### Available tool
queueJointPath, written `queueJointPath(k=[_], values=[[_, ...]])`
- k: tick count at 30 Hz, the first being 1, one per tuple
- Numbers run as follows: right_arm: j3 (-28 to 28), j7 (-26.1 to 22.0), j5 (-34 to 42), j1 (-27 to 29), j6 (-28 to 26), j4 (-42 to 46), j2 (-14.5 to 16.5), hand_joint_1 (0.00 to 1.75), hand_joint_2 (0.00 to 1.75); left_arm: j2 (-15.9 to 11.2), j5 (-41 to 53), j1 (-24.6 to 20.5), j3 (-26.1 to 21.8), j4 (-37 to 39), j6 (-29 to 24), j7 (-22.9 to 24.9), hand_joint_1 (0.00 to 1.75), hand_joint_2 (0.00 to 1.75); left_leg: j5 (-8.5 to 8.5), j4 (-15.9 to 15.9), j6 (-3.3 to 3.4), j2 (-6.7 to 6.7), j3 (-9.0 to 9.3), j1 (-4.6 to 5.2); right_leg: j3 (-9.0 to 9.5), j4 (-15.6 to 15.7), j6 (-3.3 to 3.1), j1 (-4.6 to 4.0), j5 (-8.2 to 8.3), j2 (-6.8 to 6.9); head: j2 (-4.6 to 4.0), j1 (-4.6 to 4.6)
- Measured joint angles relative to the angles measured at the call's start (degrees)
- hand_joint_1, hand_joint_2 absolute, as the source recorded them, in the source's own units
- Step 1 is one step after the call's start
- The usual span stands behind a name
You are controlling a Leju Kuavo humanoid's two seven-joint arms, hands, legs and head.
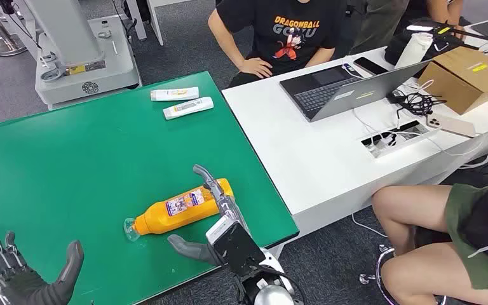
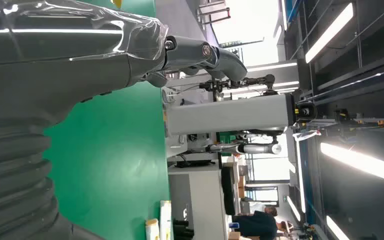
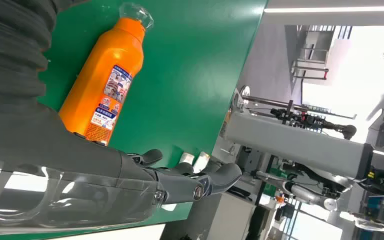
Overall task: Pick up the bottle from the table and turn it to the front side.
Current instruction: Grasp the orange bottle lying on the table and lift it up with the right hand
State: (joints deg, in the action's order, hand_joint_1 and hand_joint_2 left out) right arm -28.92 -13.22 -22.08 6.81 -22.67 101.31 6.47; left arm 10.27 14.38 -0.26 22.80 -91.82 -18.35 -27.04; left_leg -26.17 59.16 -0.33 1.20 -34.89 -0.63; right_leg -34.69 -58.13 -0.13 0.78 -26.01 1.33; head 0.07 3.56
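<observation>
An orange bottle (image 1: 181, 208) with a clear cap and a blue, white and red label lies at lower centre on a green table (image 1: 70, 165). Two white tubes (image 1: 181, 101) with yellow-orange print lie higher up, left of a white table (image 1: 311, 159). At upper right, a person's black shirt (image 1: 289, 28) bears orange lettering, beside brown cardboard boxes (image 1: 467, 76).

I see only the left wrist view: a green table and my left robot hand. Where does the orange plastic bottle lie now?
Observer: The orange plastic bottle lies on its side on the green table, near the table's right front corner.
Operator: Does the right robot hand hold it?
Observer: Not yet. The right robot hand is open at the bottle's base end, fingers stretched past it.
Operator: Where does the cap point?
Observer: Toward the robot's left.
</observation>
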Motion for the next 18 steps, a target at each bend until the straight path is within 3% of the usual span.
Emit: queueJointPath(k=[5, 10, 18], values=[[0.07, -0.01, -0.72, 0.2, -0.03, 0.0, -0.18, 0.0, 1.75, -0.02, -0.21, 0.0, 0.0, 0.0, -0.07, -0.13, 0.0, 1.75, 0.0, 0.0, 0.0, 0.0, 0.0, 0.0, 0.0, 0.0, 0.0, 0.0, 0.0, 0.0, 0.0, 0.0], [1.37, 0.3, -7.89, -0.22, 1.67, 0.7, -1.62, 0.0, 1.75, -0.45, -1.58, 0.0, 0.0, 0.05, -1.12, -1.48, 0.0, 1.75, 0.0, 0.0, 0.0, 0.0, 0.0, 0.0, 0.01, 0.0, 0.0, 0.0, 0.0, 0.0, 0.0, 0.0], [6.57, -0.34, -13.9, -5.74, 13.18, 1.62, -9.43, 0.0, 1.75, -0.99, -3.38, -0.39, 0.05, 0.72, -0.07, -2.76, 0.0, 1.75, 0.01, 0.06, 0.02, -0.01, 0.01, 0.02, 0.04, 0.04, 0.07, 0.02, 0.06, 0.01, 0.0, 0.0]])
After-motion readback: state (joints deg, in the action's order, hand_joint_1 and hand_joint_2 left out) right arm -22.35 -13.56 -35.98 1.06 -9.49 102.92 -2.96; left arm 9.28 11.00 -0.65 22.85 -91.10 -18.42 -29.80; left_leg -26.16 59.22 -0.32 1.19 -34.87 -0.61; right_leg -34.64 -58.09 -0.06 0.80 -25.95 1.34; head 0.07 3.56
